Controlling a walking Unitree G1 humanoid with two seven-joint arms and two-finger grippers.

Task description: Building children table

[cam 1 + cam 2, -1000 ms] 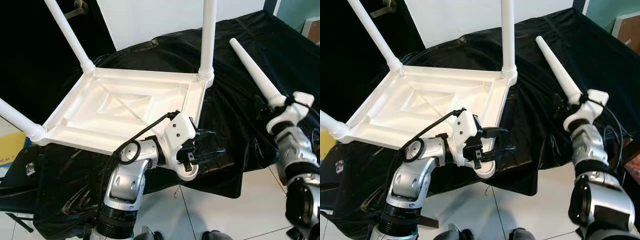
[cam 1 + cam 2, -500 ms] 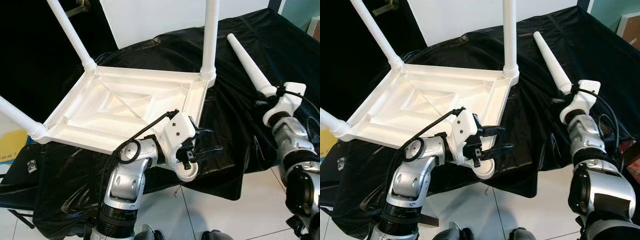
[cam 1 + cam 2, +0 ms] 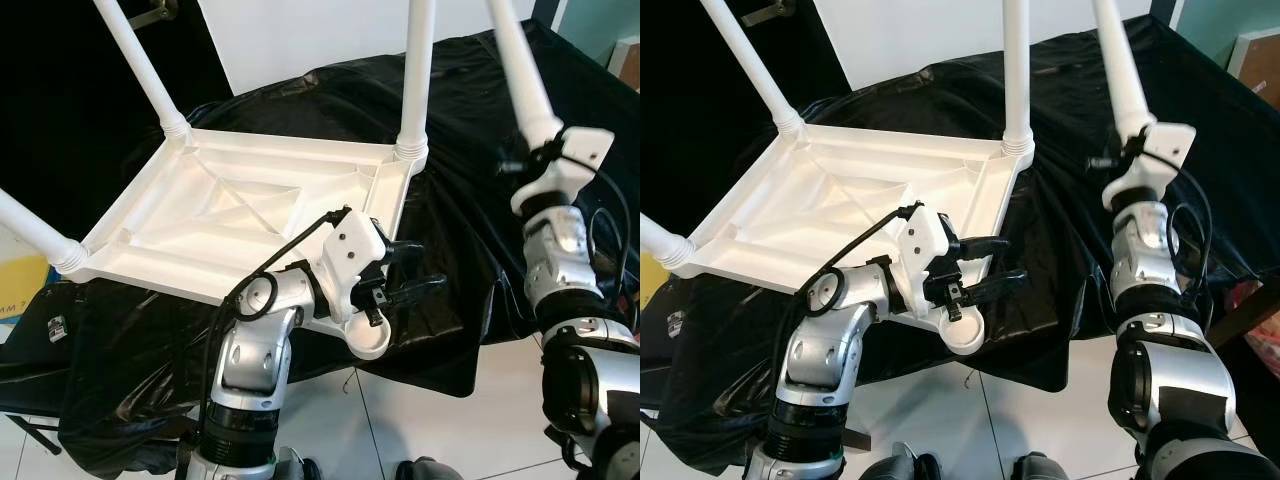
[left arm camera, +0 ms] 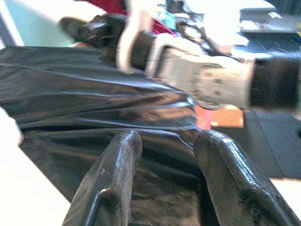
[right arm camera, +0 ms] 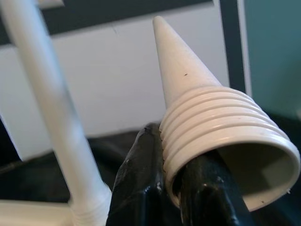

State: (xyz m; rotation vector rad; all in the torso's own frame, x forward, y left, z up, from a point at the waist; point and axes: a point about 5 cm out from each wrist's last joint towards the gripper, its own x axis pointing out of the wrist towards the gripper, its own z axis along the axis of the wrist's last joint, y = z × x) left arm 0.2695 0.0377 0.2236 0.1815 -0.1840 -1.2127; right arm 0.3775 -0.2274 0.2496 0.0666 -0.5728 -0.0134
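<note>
Raised upright now, the loose leg (image 3: 522, 75) sits clamped in the right gripper (image 5: 162, 188). Black sheeting (image 3: 470, 250) covers the surface beneath the upturned tabletop (image 3: 250, 215), whose near corner meets the left gripper (image 3: 415, 268), fingers apart.

no text, label or number can be read anywhere except a few letters on the yellow card at the left.

Tabletop (image 3: 250, 215) lies upside down on sheet (image 3: 470, 240), legs up at 9, 11, 1 o'clock corners. Left gripper (image 3: 415, 268) at its 5 o'clock corner. Right gripper (image 5: 164, 188) w/ loose leg (image 3: 1118, 65) at approx. 2 o'clock, right of tabletop.
</note>
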